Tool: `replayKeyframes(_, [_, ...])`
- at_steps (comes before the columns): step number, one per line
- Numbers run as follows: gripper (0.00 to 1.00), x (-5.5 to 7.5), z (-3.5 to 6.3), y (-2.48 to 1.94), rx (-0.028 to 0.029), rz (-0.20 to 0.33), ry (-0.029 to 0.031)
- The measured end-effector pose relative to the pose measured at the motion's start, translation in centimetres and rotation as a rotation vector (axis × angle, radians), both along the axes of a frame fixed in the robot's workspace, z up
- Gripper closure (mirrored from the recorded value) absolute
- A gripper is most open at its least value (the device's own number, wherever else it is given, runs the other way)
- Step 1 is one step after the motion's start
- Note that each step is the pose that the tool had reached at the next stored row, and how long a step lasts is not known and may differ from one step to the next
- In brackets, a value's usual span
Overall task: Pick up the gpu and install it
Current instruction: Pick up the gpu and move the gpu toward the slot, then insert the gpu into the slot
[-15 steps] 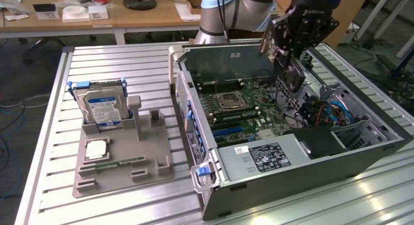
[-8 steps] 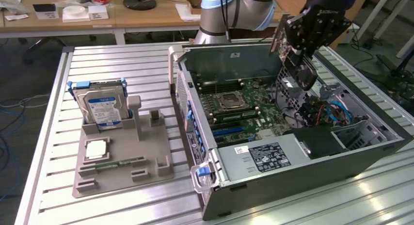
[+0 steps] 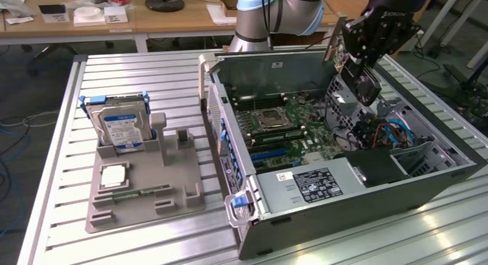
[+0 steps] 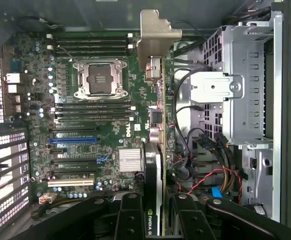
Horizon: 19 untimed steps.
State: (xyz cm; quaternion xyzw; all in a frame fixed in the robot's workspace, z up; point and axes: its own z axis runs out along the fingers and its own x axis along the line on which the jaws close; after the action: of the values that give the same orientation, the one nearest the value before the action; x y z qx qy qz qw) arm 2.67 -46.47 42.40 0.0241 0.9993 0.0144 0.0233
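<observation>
Holding the gpu above the open case.
Your hand clamps it edge-down for slotting, at the motherboard's 2 o'clock.

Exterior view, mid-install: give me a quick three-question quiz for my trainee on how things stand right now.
1. True or false: the gpu is already seated in a motherboard slot.
2. The pincer grips: A a cable, B the gpu, C nothing.
3. In the exterior view, on which side of the computer case does the hard drive stand?
Key: 1 false, it hangs above the open case; 2 B; 3 the exterior view's left.
</observation>
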Motion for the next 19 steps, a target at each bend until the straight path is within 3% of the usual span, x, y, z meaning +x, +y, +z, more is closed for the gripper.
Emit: replayKeyframes(19, [0.73,1.9,0.00,0.00,0.0001,0.008,0.0000])
